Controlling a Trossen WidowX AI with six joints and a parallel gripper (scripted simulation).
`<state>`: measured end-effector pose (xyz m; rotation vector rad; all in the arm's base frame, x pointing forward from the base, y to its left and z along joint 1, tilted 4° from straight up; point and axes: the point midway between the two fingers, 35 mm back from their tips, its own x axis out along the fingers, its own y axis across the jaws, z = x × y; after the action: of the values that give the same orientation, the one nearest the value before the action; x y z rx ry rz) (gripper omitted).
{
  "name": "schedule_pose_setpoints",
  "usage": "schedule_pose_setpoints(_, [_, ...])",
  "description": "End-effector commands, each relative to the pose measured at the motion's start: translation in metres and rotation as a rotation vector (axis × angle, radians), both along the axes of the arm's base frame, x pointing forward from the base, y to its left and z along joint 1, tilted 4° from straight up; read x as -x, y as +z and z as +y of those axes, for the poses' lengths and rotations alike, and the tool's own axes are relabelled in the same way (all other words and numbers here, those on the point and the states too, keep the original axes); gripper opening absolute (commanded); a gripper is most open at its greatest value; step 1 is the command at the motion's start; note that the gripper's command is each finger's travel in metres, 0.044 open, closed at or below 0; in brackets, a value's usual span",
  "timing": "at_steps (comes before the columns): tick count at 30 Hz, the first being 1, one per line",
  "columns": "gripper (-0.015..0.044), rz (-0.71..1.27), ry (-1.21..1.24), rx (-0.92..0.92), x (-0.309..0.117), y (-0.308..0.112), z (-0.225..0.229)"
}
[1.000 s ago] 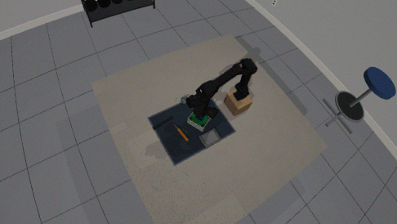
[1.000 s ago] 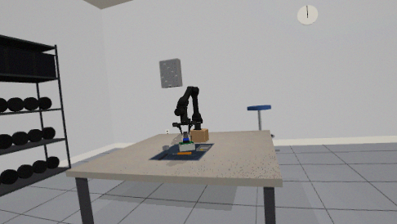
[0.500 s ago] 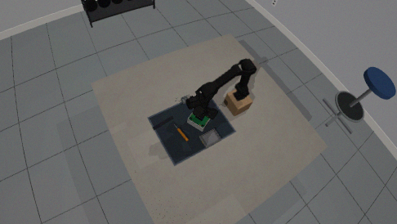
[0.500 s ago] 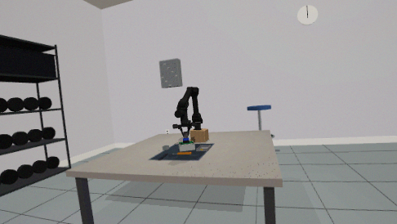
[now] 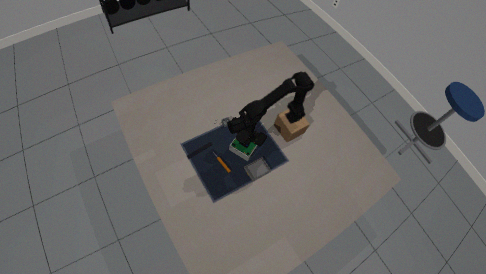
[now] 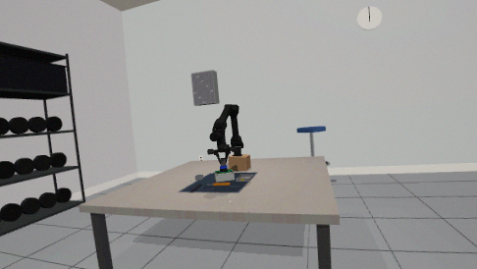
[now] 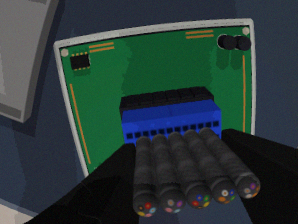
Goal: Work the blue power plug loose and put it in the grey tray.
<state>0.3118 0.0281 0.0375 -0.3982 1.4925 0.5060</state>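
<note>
The blue power plug [image 6: 224, 168] [image 7: 172, 119] is gripped by the end effector [image 6: 224, 165] [image 7: 178, 147], its fingers closed from both sides, presumably so that it can be rocked rather than pulled straight. It is seen at the black socket [image 7: 167, 97] on the circuit board [image 5: 244, 147] [image 6: 225, 176] [image 7: 107, 125]; whether it has been loosened cannot be told. The grey tray [image 5: 258, 169] [image 6: 243, 178] [image 7: 22, 60] lies near the board, presumably for a short transfer.

"Can you read any lettering, label or number on the circuit board [image 5: 246, 145] [image 6: 225, 173] [image 7: 165, 65]?"

"None that I can make out (the pale wall clock [image 6: 369, 18] shows dark hands, but its numerals, if any, are too small to read)."

"So nothing legible anywhere?"

"Nothing legible."
</note>
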Motion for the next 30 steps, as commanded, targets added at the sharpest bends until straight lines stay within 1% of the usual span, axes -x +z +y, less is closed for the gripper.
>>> schedule_pose_setpoints(1, [0.0, 0.001, -0.003, 0.0, 0.001, 0.008, 0.0])
schedule_pose_setpoints(9, [0.0, -0.046, -0.007, 0.072, 0.005, 0.015, 0.006])
schedule_pose_setpoints(17, [0.0, 0.056, 0.002, -0.085, -0.004, 0.015, -0.008])
schedule_pose_setpoints(21, [0.0, 0.077, 0.004, -0.116, -0.006, 0.015, -0.011])
schedule_pose_setpoints(24, [0.0, 0.056, 0.002, -0.085, -0.004, 0.016, -0.008])
schedule_pose_setpoints(30, [0.0, -0.035, -0.006, 0.055, 0.004, 0.019, 0.004])
